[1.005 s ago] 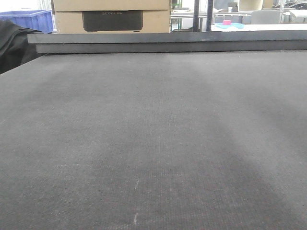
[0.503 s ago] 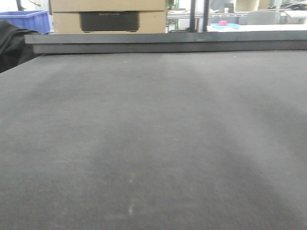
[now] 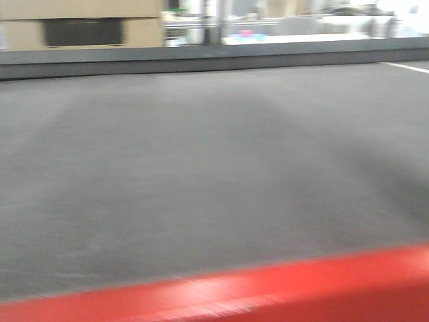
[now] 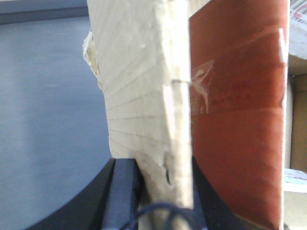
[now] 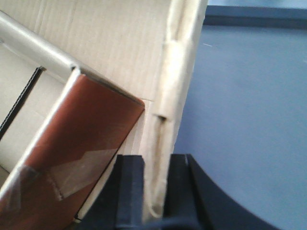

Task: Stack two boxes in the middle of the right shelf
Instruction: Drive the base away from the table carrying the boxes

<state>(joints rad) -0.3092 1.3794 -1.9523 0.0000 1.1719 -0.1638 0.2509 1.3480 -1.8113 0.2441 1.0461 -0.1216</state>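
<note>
Pulled back from the grey worktop [image 3: 201, 168] within 1 second, exposing a red bench edge [image 3: 281, 285]; clamped on 1 box [image 4: 139, 72] by its walls with left gripper [image 4: 163, 191] and right gripper [image 5: 156, 191], probably carrying toward the unseen shelf.

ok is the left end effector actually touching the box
Touching. The left wrist view shows the left end effector with both black fingers pressed against opposite faces of the box wall, no gap visible.

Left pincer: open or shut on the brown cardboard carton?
Shut on it. Black fingers of the left pincer press both sides of the brown cardboard carton wall.
</note>
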